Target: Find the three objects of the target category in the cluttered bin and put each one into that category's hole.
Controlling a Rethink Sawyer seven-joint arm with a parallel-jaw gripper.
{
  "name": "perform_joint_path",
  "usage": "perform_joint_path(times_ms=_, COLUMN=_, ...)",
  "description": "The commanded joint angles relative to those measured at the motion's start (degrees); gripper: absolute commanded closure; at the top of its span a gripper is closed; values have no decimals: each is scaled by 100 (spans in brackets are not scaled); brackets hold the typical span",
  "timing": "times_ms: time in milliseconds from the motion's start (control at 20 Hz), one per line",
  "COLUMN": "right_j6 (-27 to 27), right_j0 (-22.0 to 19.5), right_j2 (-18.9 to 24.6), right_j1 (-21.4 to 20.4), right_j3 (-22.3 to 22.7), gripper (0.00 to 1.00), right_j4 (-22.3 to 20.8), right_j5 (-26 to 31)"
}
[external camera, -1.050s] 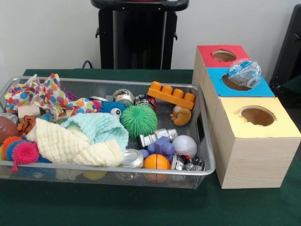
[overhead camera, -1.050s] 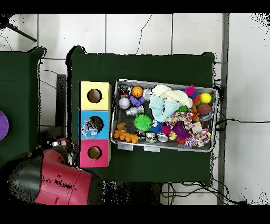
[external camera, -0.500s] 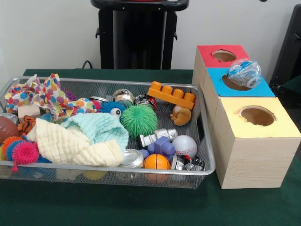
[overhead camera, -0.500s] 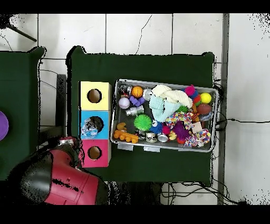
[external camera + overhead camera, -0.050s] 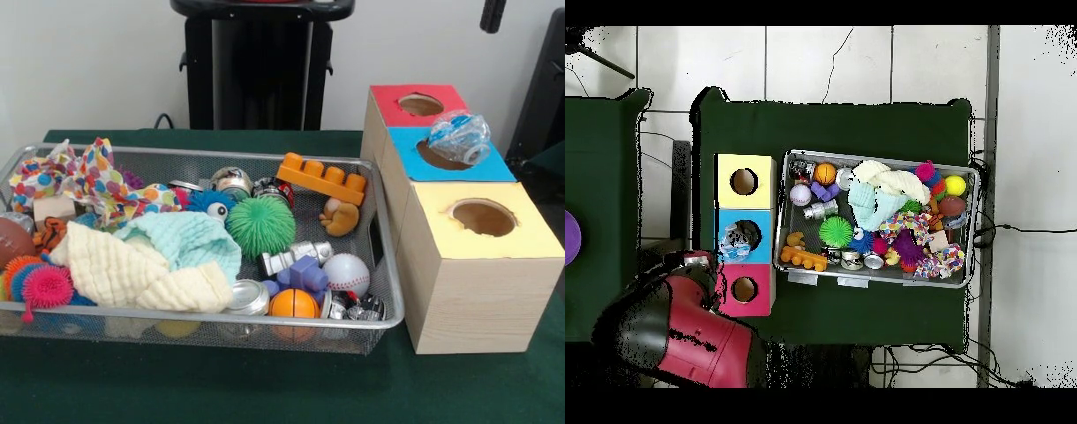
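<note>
In the front view, the wire mesh bin (image 5: 381, 265) filled the left and centre of the frame on the green desk (image 5: 265, 389). At its left lay a polka-dot cloth (image 5: 88, 181), a cream waffle cloth (image 5: 132, 274) and spiky pink and orange balls (image 5: 40, 284). Toward the middle sat a green spiky ball (image 5: 261, 225), with an orange toy brick (image 5: 322, 178) above it and a baseball (image 5: 347, 274) and a small basketball (image 5: 294, 303) lower right. To the right stood three wooden boxes: red-topped (image 5: 388, 97), blue-topped (image 5: 494, 163) and yellow-topped (image 5: 433, 203), each with a round hole. A crumpled clear plastic bottle (image 5: 459, 137) rested across the blue box's hole, partly sticking out. At the top right edge only a dark tip of the pincer (image 5: 492, 15) showed; whether it was released or clenched cannot be told.

The overhead view alone showed the red arm (image 5: 690, 335) at lower left, beside the red-topped box, and the white tiled floor (image 5: 825, 60) around the desk.
</note>
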Motion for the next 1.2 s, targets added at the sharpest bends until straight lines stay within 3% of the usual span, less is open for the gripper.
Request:
perform_joint_path(times_ms=50, right_j6=1149, right_j0=-294, right_j2=970, right_j1=340, right_j3=663, gripper=100, right_j4=377, right_j5=-594)
perform_joint_path(times_ms=350, right_j6=1079, right_j0=-391, right_j2=1137, right_j1=364, right_j3=763, gripper=100, right_j4=431, right_j5=-906)
perform_joint_path(times_ms=650, right_j6=845, right_j0=-709, right_j2=1590, right_j1=359, right_j3=969, gripper=100, right_j4=534, right_j5=-1540)
perform_joint_path(times_ms=1200, right_j6=938, right_j0=-910, right_j2=1797, right_j1=391, right_j3=974, gripper=100, right_j4=400, right_j5=-1734)
